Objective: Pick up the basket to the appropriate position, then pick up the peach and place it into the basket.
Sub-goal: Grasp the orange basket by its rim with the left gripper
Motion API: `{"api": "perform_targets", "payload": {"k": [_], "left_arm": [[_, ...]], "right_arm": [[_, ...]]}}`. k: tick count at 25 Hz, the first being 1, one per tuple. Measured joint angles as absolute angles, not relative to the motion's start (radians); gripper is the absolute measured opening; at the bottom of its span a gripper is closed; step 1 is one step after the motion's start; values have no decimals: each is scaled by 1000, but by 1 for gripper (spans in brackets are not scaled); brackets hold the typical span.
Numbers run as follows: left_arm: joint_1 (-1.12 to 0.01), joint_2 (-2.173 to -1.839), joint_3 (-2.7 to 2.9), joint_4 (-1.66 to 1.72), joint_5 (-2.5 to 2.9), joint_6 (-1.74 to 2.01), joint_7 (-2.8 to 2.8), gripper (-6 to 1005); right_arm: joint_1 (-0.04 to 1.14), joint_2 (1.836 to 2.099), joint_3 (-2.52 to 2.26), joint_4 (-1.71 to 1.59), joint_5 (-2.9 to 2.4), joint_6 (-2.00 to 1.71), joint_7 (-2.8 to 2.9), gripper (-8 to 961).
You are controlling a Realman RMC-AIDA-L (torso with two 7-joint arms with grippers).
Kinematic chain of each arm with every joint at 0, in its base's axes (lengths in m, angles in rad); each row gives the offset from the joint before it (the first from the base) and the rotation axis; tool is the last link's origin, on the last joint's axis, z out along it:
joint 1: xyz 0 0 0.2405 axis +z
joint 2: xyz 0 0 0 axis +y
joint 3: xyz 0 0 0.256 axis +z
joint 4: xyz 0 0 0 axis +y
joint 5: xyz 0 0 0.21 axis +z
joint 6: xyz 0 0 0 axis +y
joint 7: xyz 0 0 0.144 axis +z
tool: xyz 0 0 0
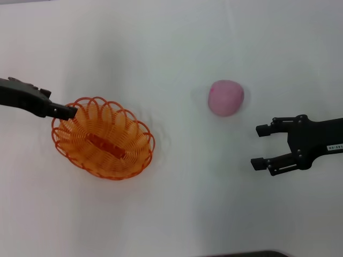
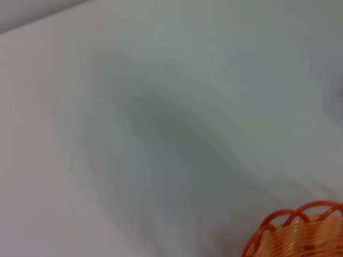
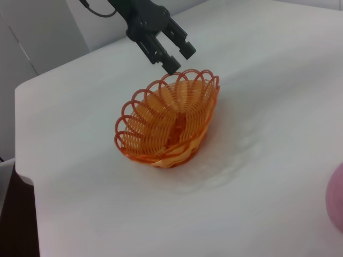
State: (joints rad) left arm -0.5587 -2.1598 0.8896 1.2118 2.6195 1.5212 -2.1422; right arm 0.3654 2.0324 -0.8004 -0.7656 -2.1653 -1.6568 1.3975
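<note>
Head view: basket [image 1: 103, 138], shallow oval of looped orange wire-like plastic, scalloped rim, sat on the smooth white table [image 1: 177, 214] toward its left edge. Left gripper [image 1: 68, 111] was open at the rim's far-left loops. Peach [image 1: 225, 97], round, pale pink, matte, lay right of centre. Right gripper [image 1: 261, 145], fingers spread and empty, hovered near the right edge.

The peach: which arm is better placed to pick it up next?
The right arm, probably. The right gripper is open, nearer the peach. The left gripper is at the rim of the basket, farther off.
</note>
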Motion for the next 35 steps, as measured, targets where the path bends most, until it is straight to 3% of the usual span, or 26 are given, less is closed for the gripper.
{"api": "perform_targets", "payload": {"k": [10,15,23,29,35], "left_arm": [[-601,-2162,1044,1203,2723,1486,-2197,841],[-605,-2162,1097,1175,2728,1462,-2208,745],[-603,-2164,1130,1152,2743,1416,-2212,750],[-600,-2164,1160,1157,2744,1418,-2218,691],[-600,-2164,1167,1163,2746,1423,-2235,453]], "right_arm": [[368,2034,-800,-766,-2166,-1657,1397,939],[369,2034,-801,-765,-2166,-1657,1397,937],[371,2034,-800,-766,-2166,-1657,1397,932],[375,2034,-801,-766,-2166,-1657,1397,923],[377,2034,-801,-767,-2166,-1658,1397,920]]}}
